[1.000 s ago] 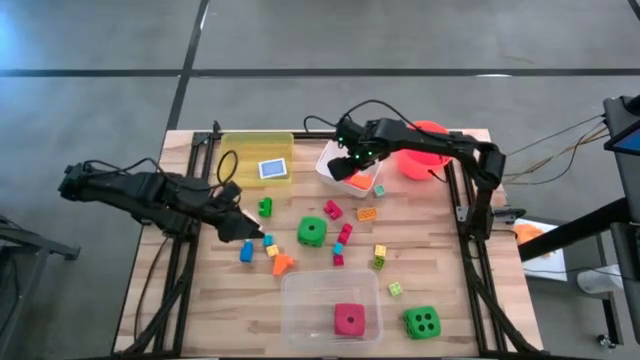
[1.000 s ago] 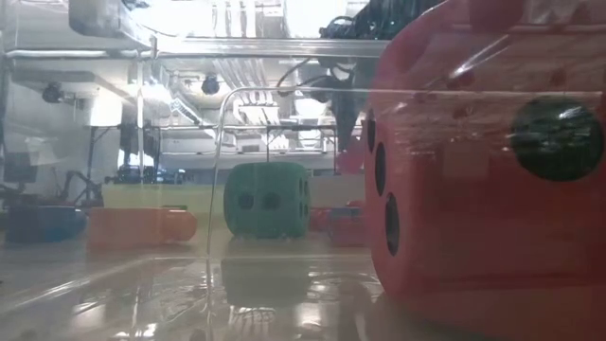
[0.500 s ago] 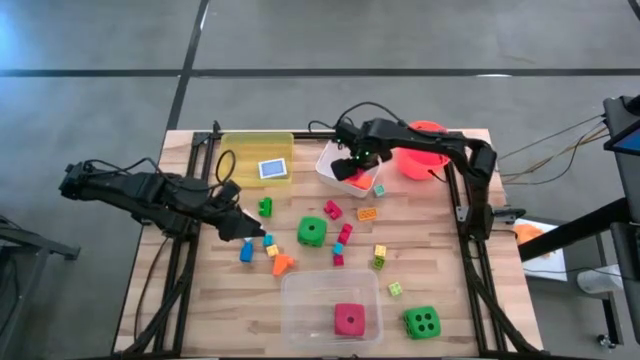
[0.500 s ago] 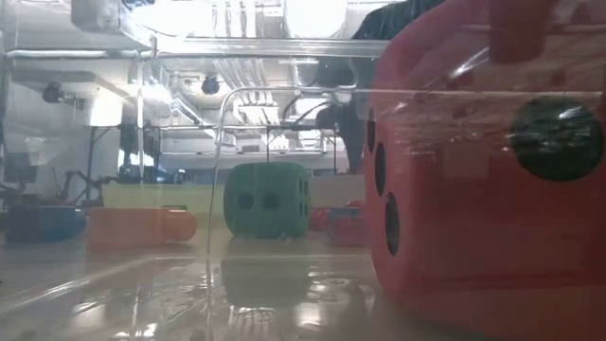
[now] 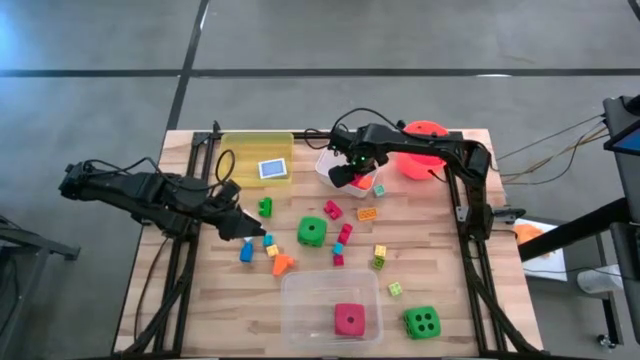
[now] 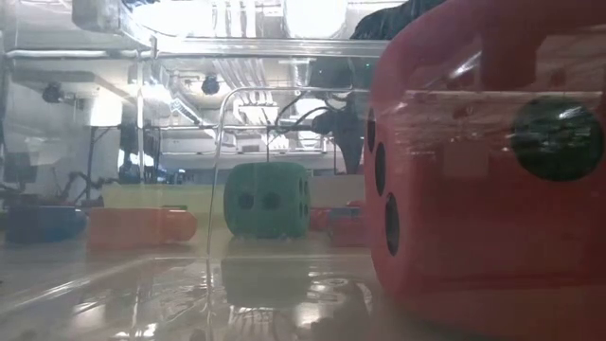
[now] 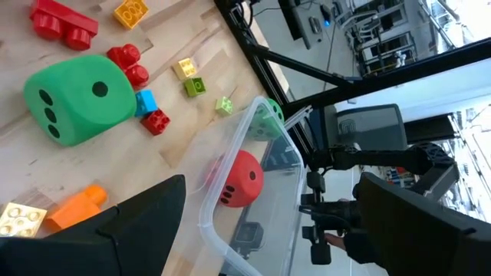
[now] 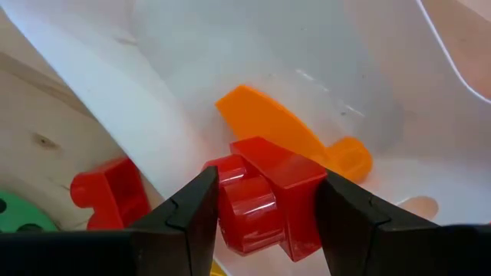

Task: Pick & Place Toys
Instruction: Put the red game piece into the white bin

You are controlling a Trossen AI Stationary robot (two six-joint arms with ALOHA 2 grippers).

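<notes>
My right gripper (image 5: pixel 344 176) points down into the white tub (image 5: pixel 327 160) at the far middle of the table, shut on a red block (image 8: pixel 268 198). An orange piece (image 8: pixel 285 130) lies on the tub floor below it. My left gripper (image 5: pixel 247 229) hovers open over the table's left part, near a blue block (image 5: pixel 246 253) and an orange block (image 5: pixel 283 264). Loose toys lie across the middle: a green die (image 5: pixel 312 231), red, yellow and green blocks. Another green die (image 5: pixel 422 322) sits at the near right. My right gripper pinches the red block's two opposite sides (image 8: pixel 229 201) between its two fingers. The fingers come from above, pointing down. The block hangs within the white tub's walls, just over the orange piece; whether it touches the floor cannot be told.
A yellow tub (image 5: pixel 240 150) with a blue tile (image 5: pixel 273 169) stands at the far left. An orange bucket (image 5: pixel 425 152) stands far right. A clear tub (image 5: pixel 300 298) holding a pink die (image 5: pixel 348 320) stands at the near edge, close before the low camera.
My right gripper has gone down into the white tub with the red block, staying shut on it. My left arm has kept still.
</notes>
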